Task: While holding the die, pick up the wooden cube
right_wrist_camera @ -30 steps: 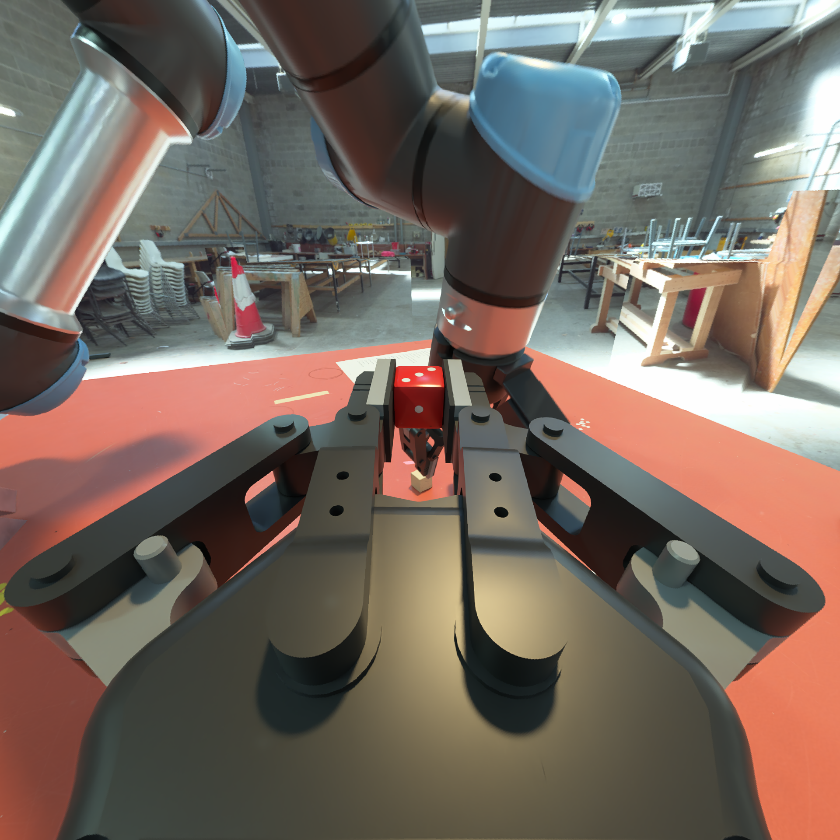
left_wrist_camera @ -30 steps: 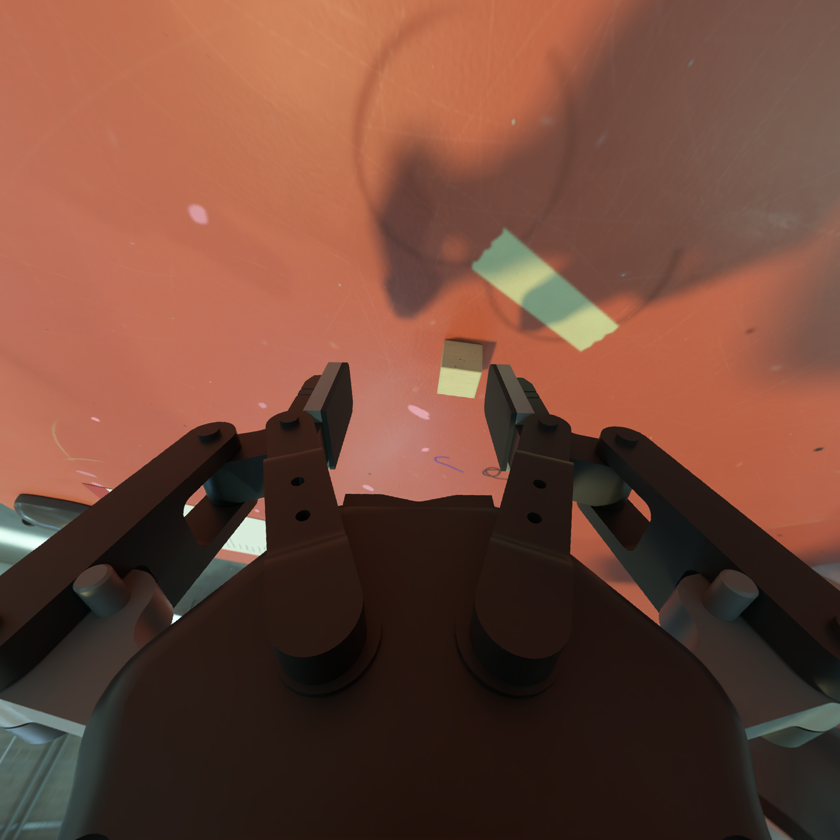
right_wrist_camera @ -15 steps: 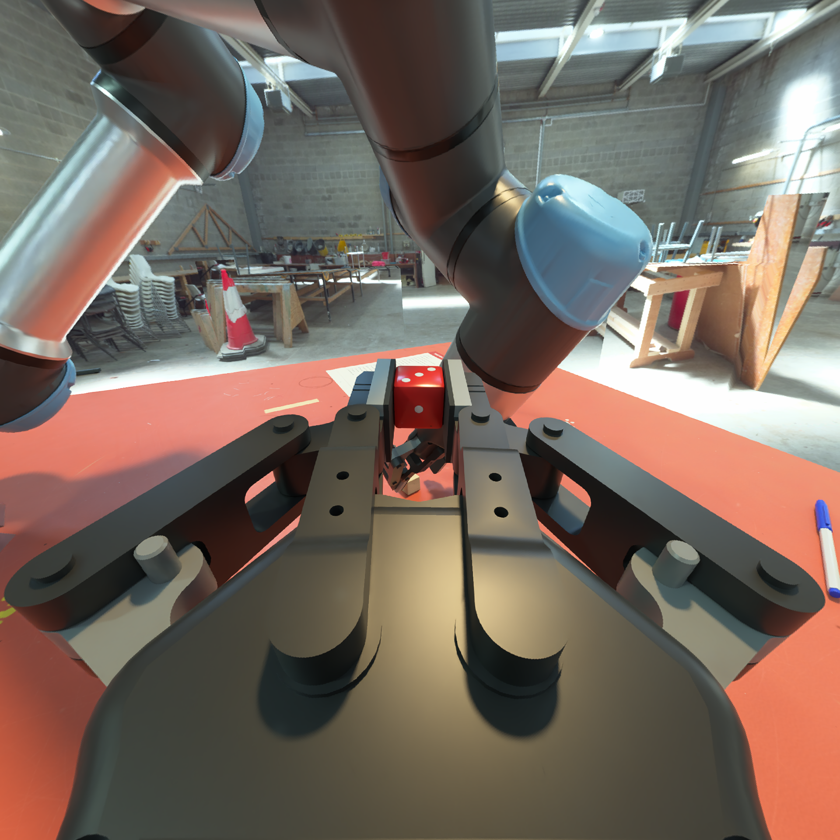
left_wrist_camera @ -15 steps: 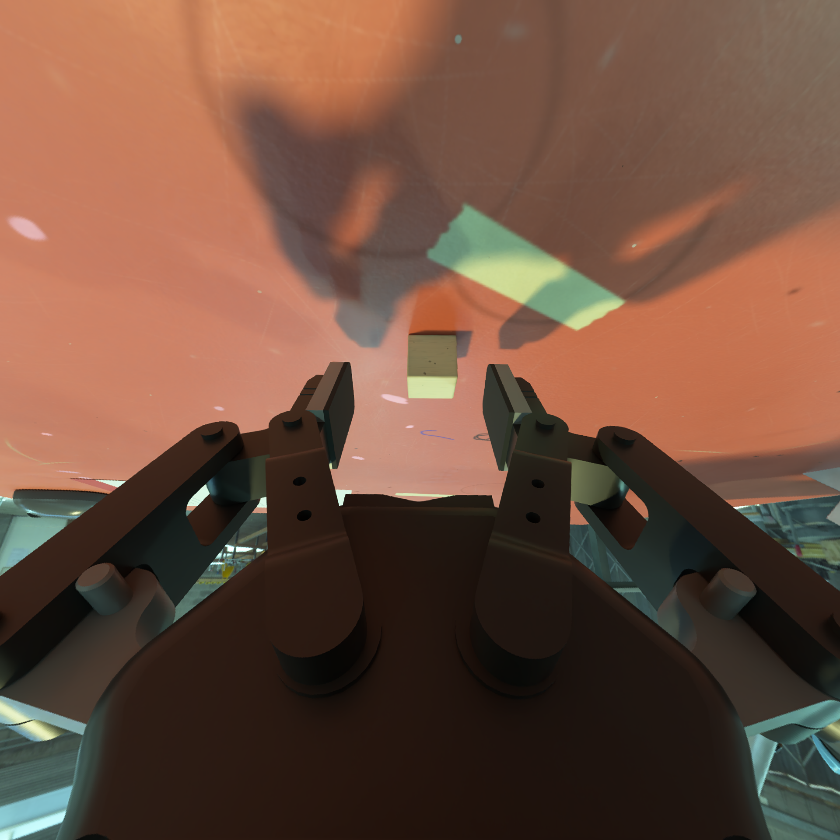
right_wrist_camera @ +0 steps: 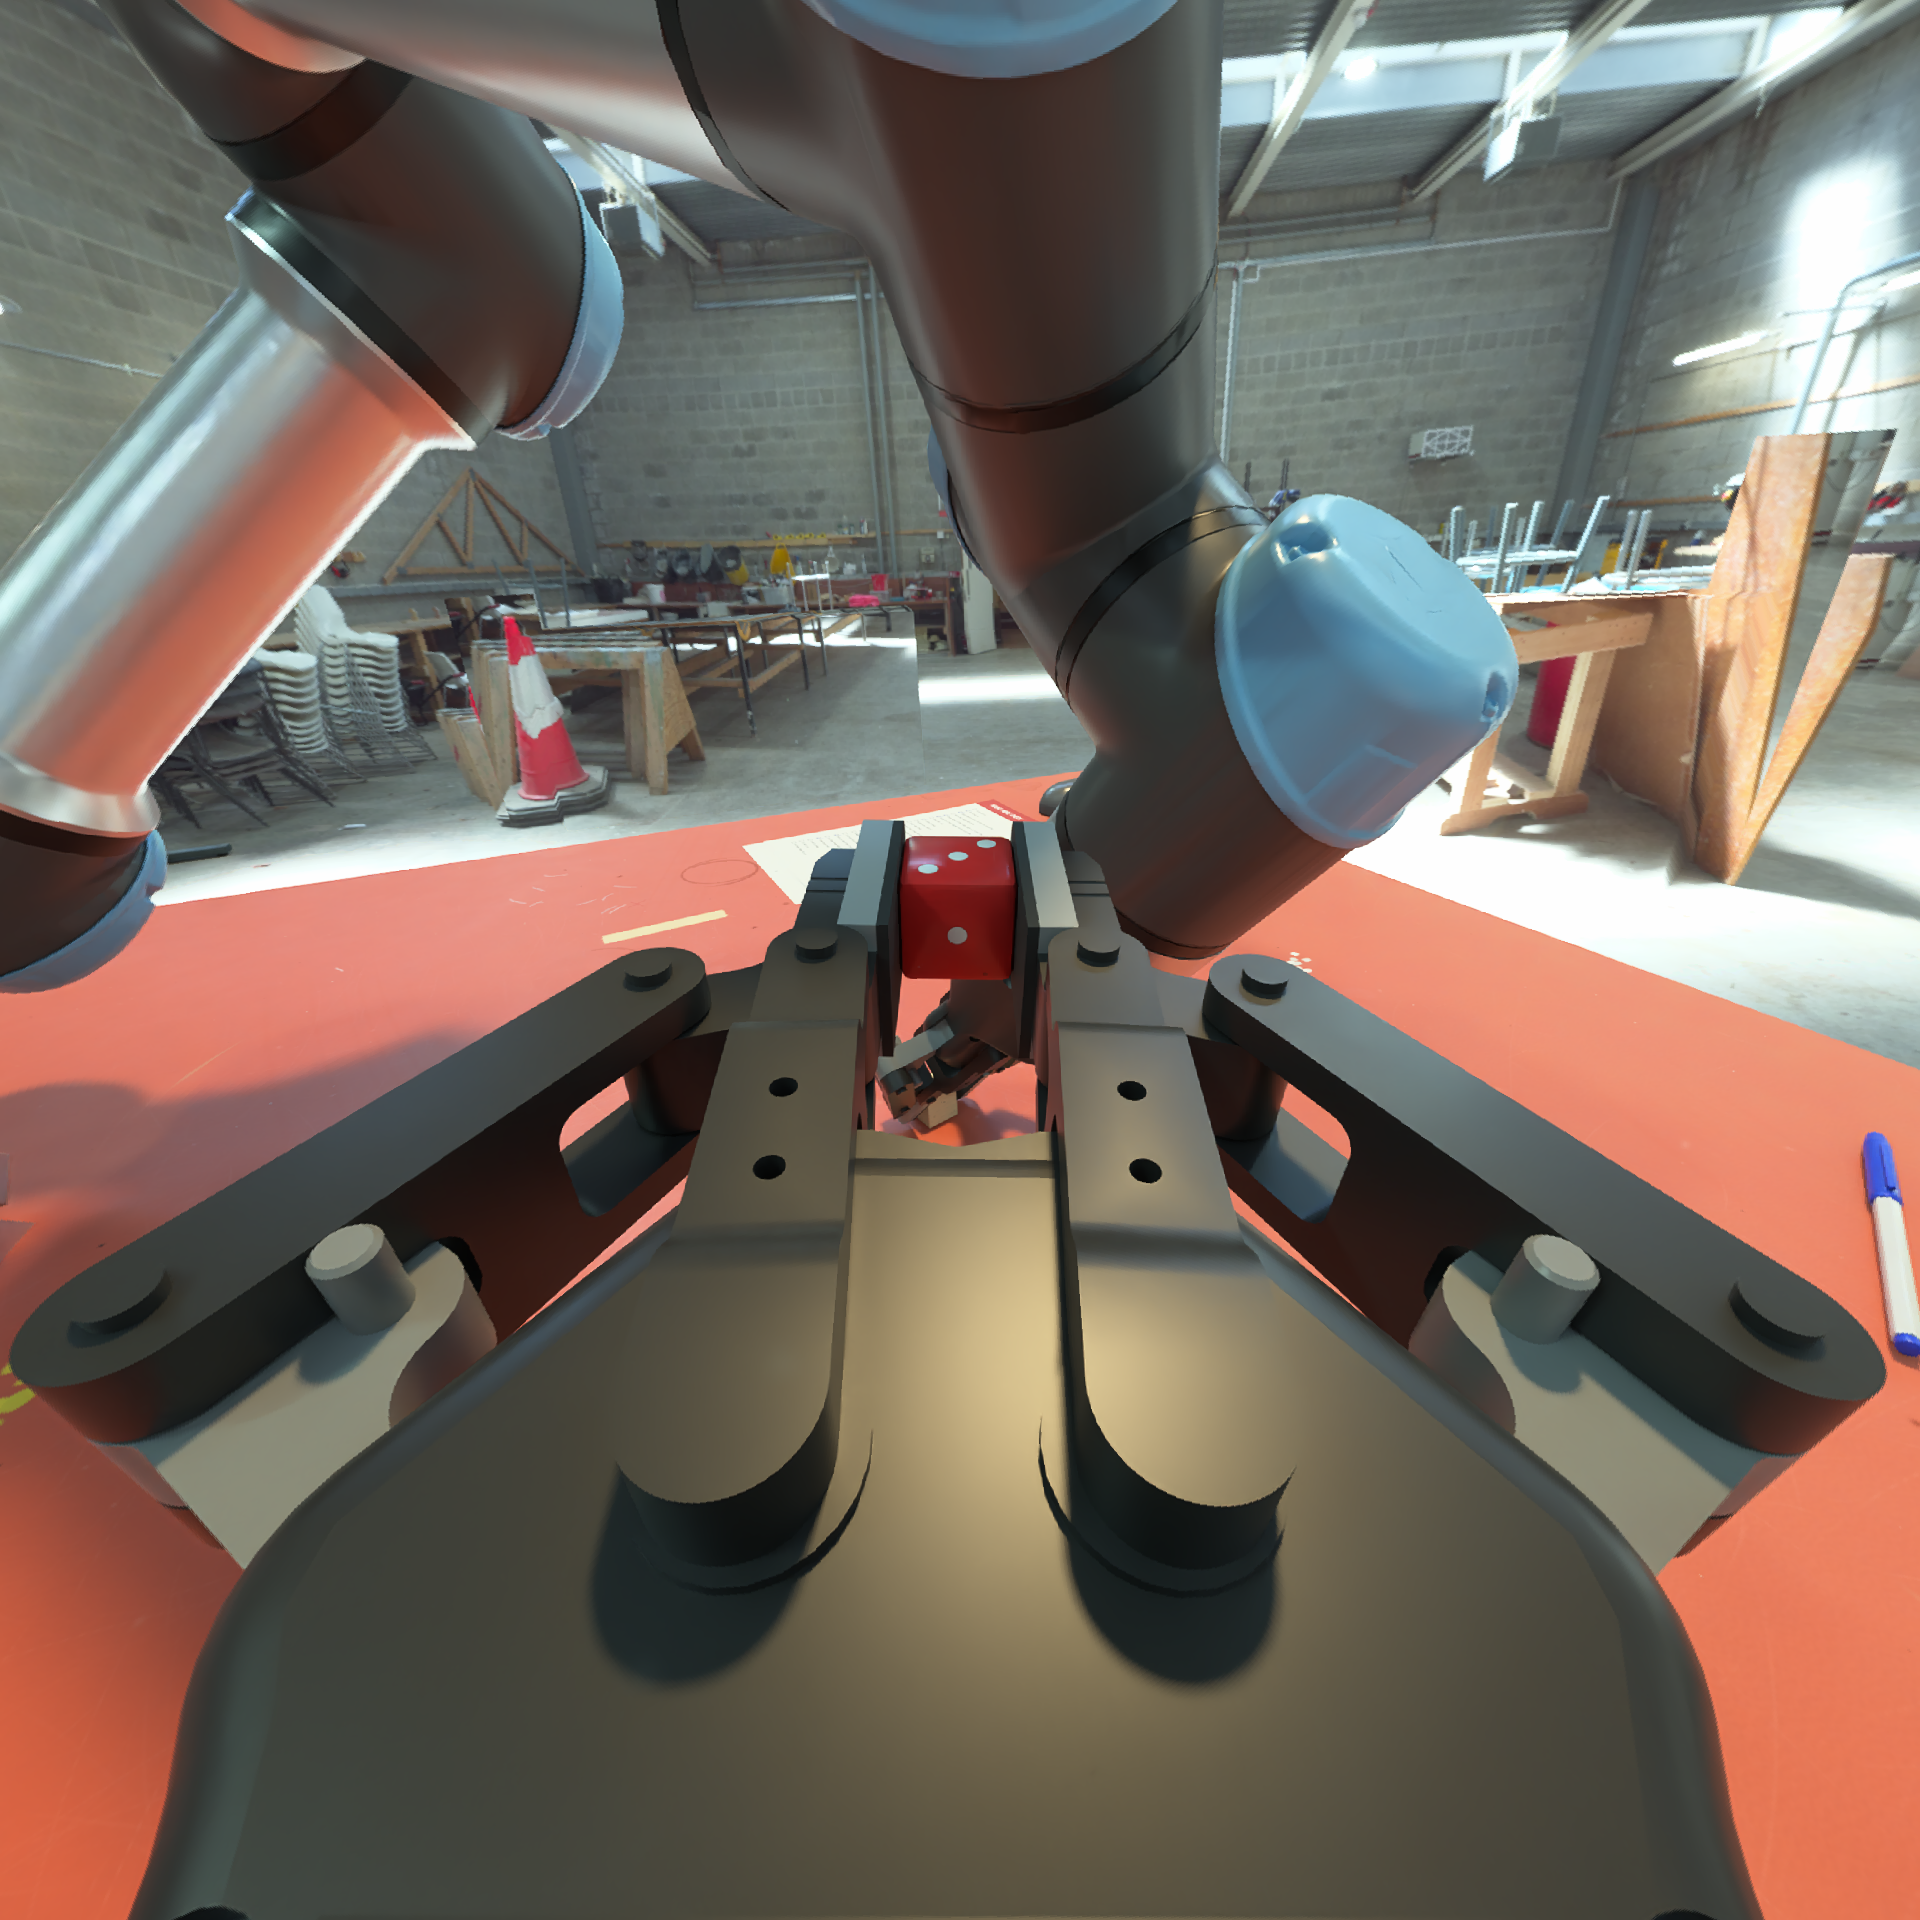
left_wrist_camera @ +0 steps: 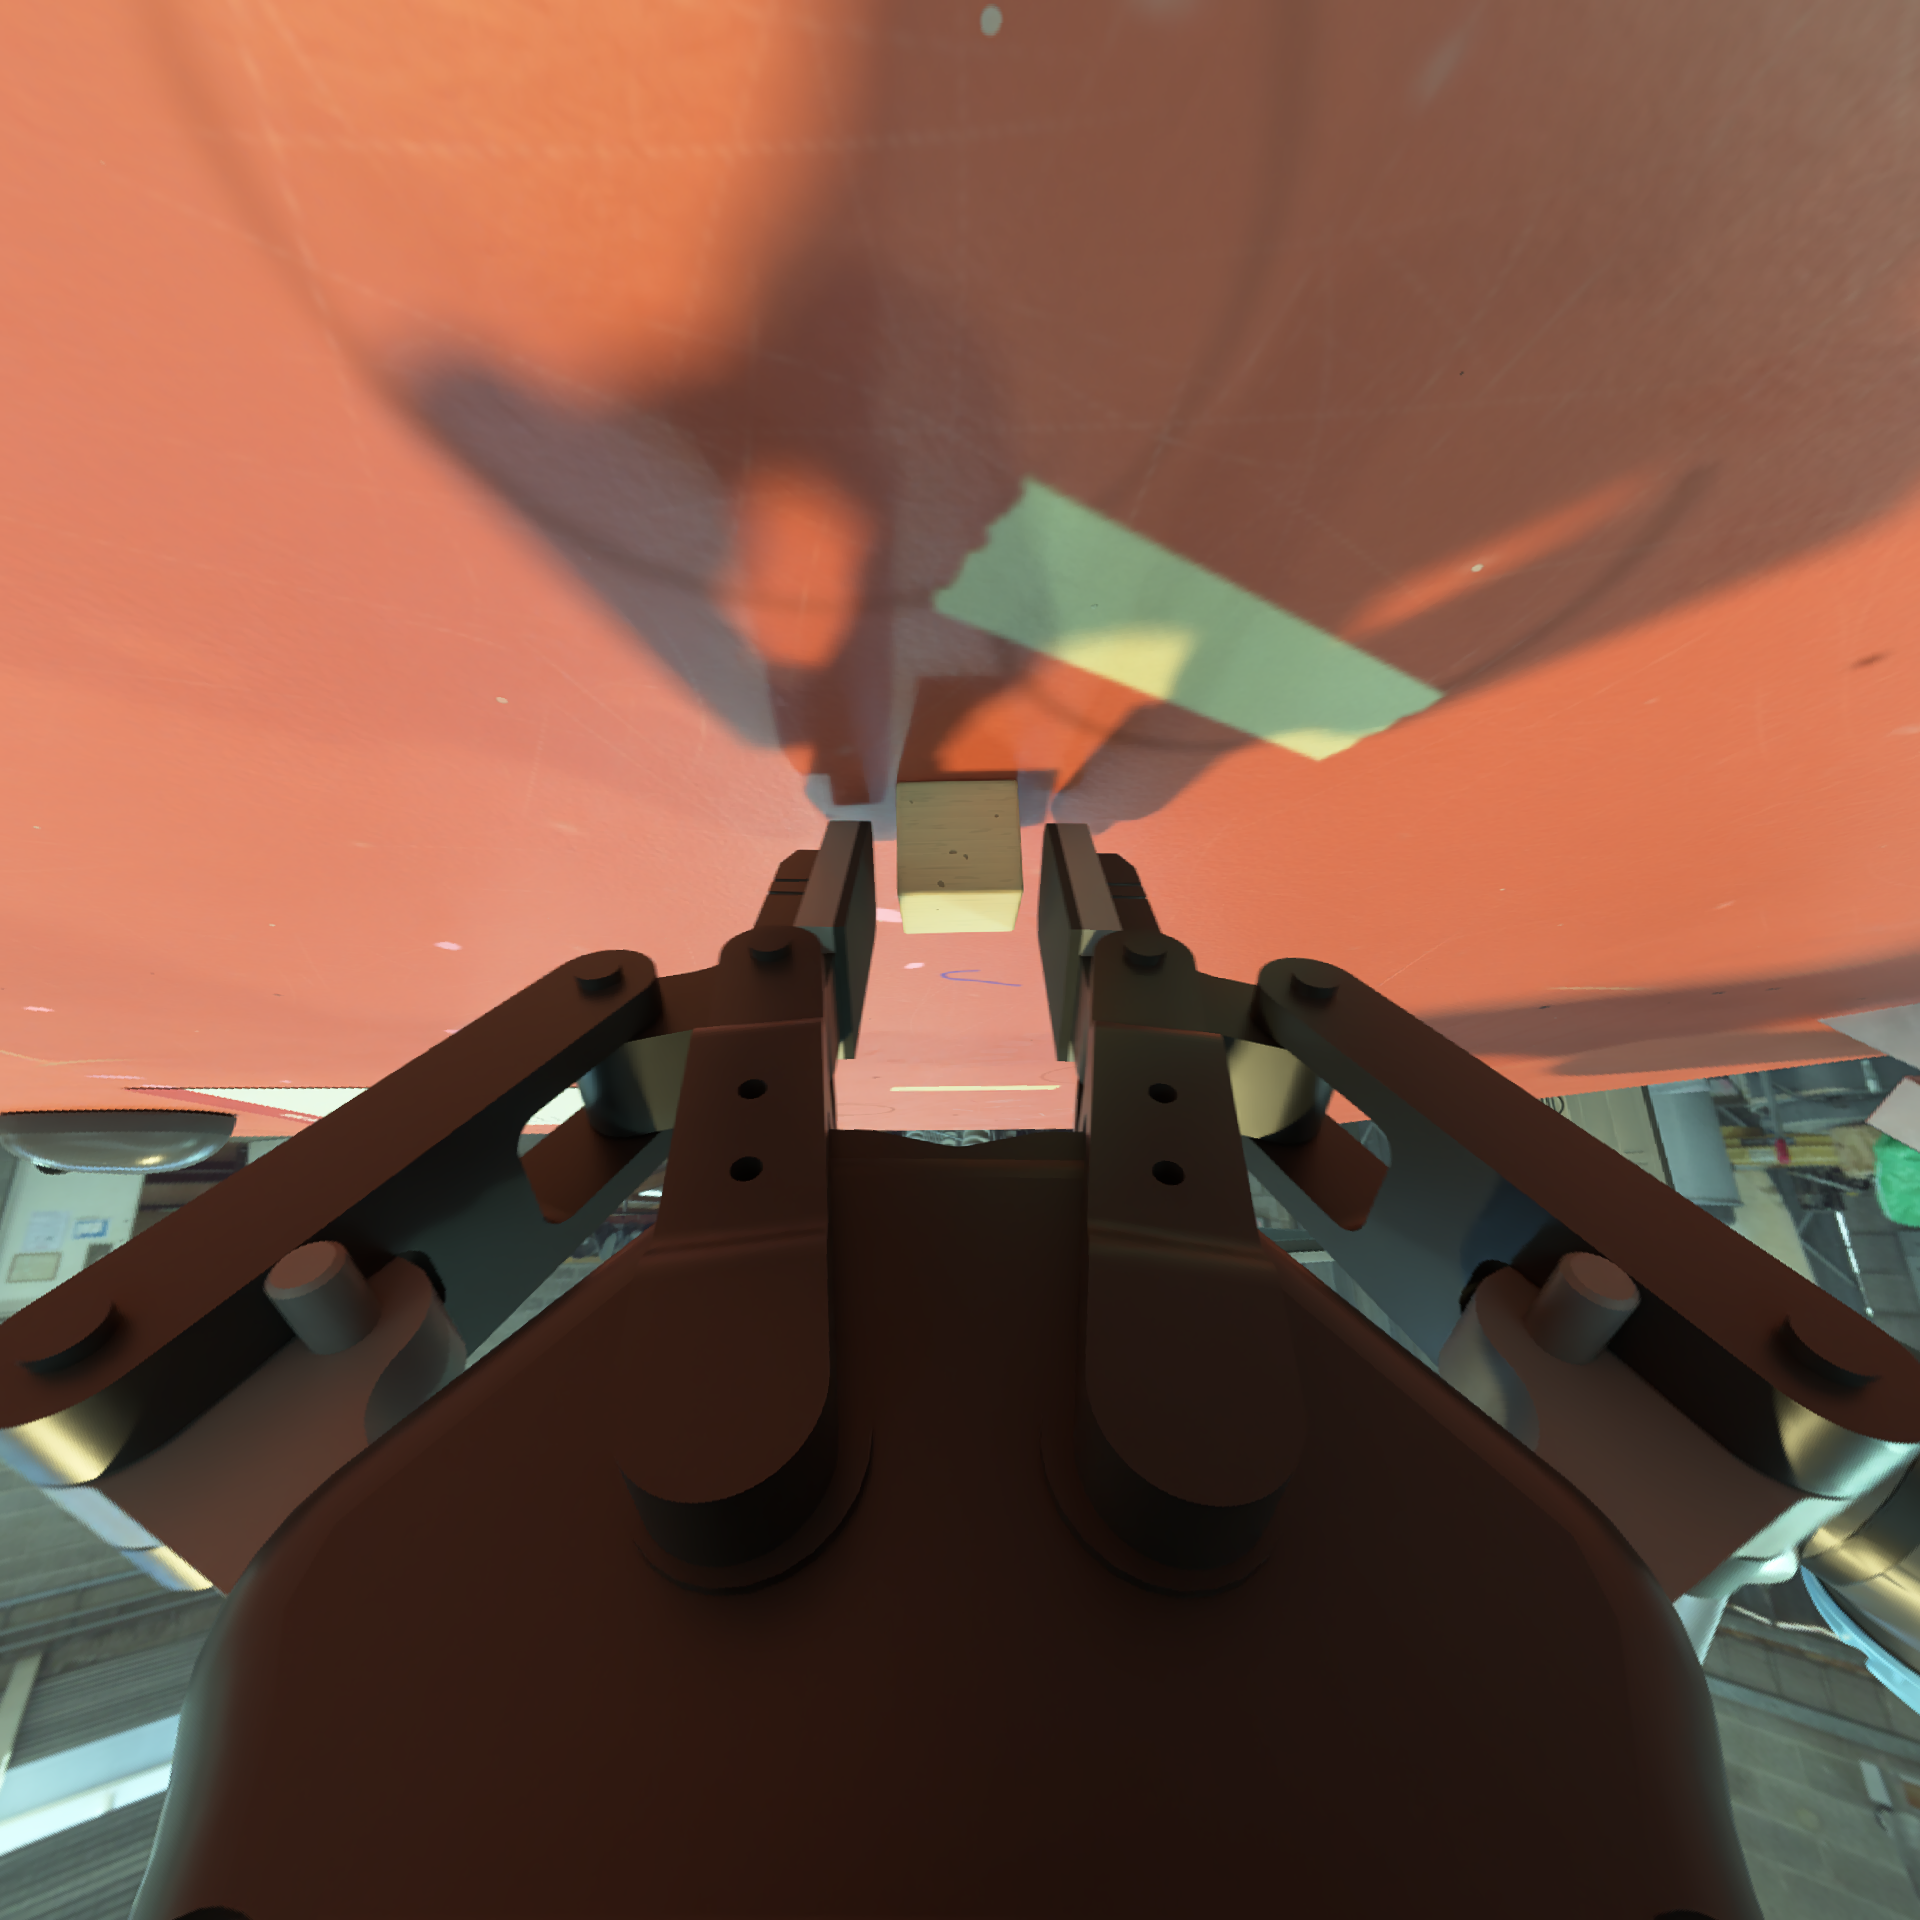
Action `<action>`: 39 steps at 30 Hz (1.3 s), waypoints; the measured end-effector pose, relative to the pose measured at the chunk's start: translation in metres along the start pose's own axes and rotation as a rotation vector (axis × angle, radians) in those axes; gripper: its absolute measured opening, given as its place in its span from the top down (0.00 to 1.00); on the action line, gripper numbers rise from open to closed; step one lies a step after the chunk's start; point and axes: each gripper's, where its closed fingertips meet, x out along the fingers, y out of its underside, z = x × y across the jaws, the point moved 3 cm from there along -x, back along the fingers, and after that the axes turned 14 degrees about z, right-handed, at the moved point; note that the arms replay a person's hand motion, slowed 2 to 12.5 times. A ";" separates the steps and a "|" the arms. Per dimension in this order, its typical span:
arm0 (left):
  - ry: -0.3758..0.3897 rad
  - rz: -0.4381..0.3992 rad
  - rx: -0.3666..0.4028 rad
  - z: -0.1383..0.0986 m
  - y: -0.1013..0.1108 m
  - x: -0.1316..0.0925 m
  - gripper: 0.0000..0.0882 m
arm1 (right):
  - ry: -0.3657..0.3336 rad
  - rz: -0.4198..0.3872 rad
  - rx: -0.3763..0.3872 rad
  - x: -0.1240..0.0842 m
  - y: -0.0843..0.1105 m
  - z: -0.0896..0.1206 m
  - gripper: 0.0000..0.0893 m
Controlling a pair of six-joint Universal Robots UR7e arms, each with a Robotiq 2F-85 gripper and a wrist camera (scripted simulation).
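Note:
The pale wooden cube (left_wrist_camera: 958, 857) rests on the red table (left_wrist_camera: 416, 623). My left gripper (left_wrist_camera: 954, 836) is down around it, one finger on each side, jaws narrowed with a thin gap left on both sides. In the right wrist view, my right gripper (right_wrist_camera: 956, 847) is shut on the red die (right_wrist_camera: 956, 914) with white pips and holds it above the table. Below the die I see the left gripper's fingers (right_wrist_camera: 930, 1070) and the cube (right_wrist_camera: 940, 1112) far off and small.
A strip of pale tape (left_wrist_camera: 1184, 623) lies on the table just beyond the cube. The left arm (right_wrist_camera: 1091, 520) arches over the scene. A blue marker (right_wrist_camera: 1891, 1247) lies at the right, a paper sheet (right_wrist_camera: 795, 852) at the far edge.
My left gripper has come down to the cube and its jaws have narrowed around it. The right gripper keeps hold of the die.

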 end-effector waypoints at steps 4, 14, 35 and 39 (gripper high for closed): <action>0.000 -0.006 0.004 -0.001 0.000 -0.001 0.78 | 0.000 -0.001 0.001 0.000 0.000 0.000 0.80; 0.017 -0.152 0.005 -0.006 -0.002 -0.016 0.78 | 0.003 -0.007 -0.001 -0.002 -0.002 0.000 0.80; -0.050 -0.468 0.189 -0.099 -0.020 -0.064 0.78 | 0.004 -0.020 0.005 -0.005 -0.004 -0.001 0.80; -0.068 -0.499 0.207 -0.123 -0.028 -0.064 0.78 | 0.005 -0.027 0.004 -0.006 -0.006 -0.001 0.80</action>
